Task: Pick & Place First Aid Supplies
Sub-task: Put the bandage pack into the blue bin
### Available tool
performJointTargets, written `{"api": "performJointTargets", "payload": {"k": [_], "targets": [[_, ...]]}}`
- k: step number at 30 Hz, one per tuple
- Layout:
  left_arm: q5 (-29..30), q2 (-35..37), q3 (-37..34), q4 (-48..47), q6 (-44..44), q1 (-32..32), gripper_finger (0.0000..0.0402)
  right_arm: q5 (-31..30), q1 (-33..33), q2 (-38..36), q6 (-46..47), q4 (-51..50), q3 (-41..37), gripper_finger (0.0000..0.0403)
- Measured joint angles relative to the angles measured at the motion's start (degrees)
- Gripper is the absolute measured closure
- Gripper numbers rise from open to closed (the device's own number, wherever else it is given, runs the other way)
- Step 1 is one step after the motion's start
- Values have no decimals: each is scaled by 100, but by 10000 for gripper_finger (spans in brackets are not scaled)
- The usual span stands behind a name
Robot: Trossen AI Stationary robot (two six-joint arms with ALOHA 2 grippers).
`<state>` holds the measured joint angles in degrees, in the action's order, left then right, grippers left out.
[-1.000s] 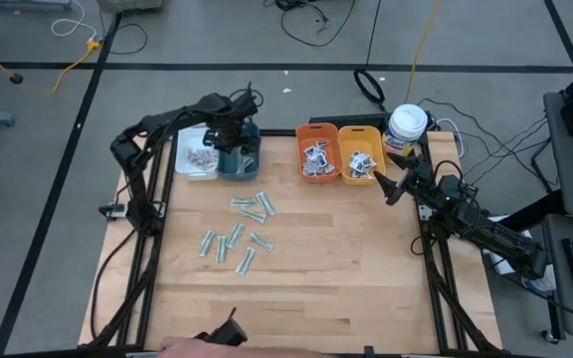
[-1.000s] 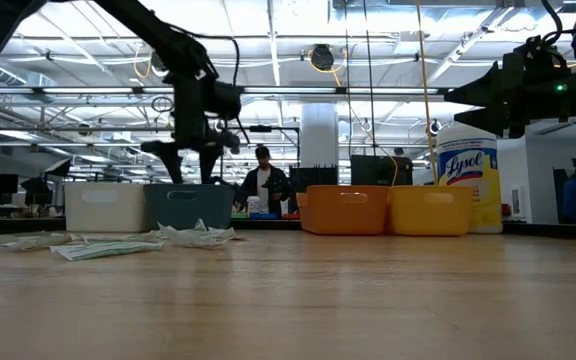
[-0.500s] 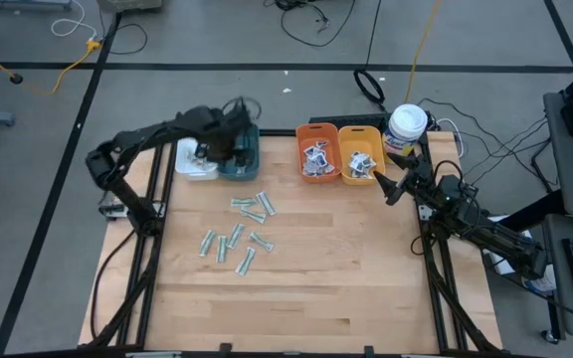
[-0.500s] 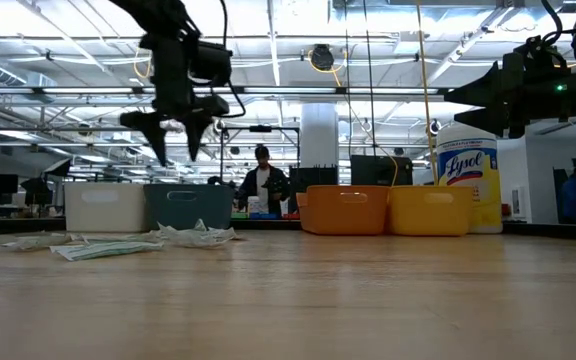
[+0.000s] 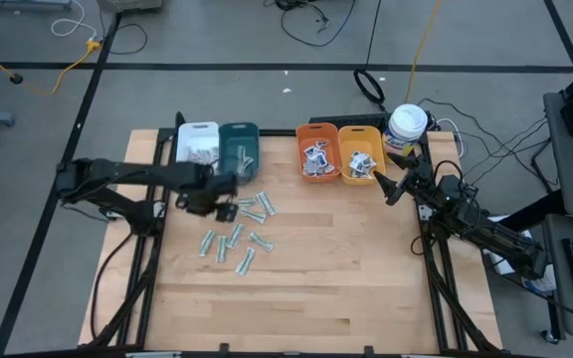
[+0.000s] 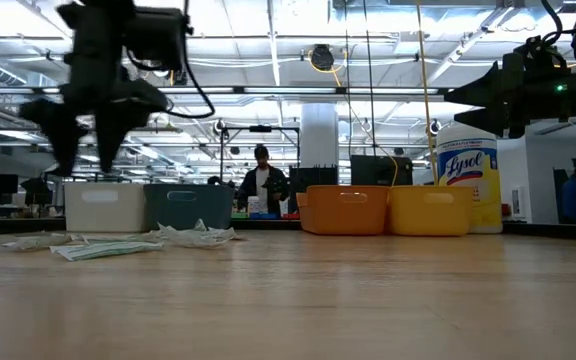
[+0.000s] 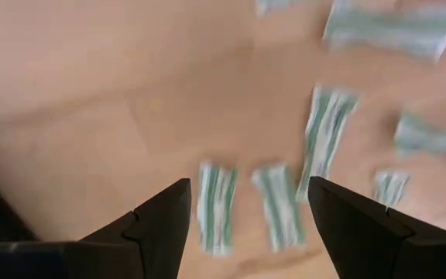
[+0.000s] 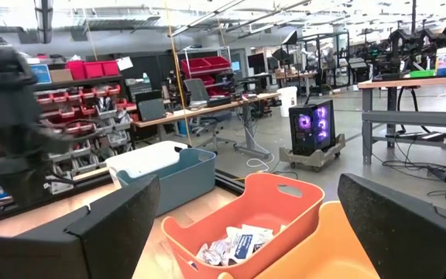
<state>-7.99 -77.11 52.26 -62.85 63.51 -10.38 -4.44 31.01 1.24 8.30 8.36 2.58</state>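
Robotics lab: workbenches (image 8: 207,108), red parts bins (image 8: 91,68).

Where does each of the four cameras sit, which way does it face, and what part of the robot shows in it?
High view: overhead, straight down on the table; both arms show.
Low view: table height, level across to the bins; left gripper hangs open.
Left wrist view: looks down past its own fingers at pale-green strips.
Right wrist view: looks past its open gripper at the orange bin.
Shared: the orange bin and teal bin appear in high, low and right wrist views.
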Motion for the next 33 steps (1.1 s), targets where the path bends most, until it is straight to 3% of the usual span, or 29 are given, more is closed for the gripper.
{"api": "performJointTargets", "payload": {"k": [9,16,24,33], "targets": [[11,421,-469,0,1223,1402,135,1,-1,1,1,0,-1,11],[44,358,-647,399,1684,2055,135,-1,-1,-1,1,0,1,11],[42,335,-1481,1799,1961,2325,135,0,1,1,0,1,1,11],[24,329,-2079,2282,1890,2333,135,0,1,0,0,2,1,11]]}}
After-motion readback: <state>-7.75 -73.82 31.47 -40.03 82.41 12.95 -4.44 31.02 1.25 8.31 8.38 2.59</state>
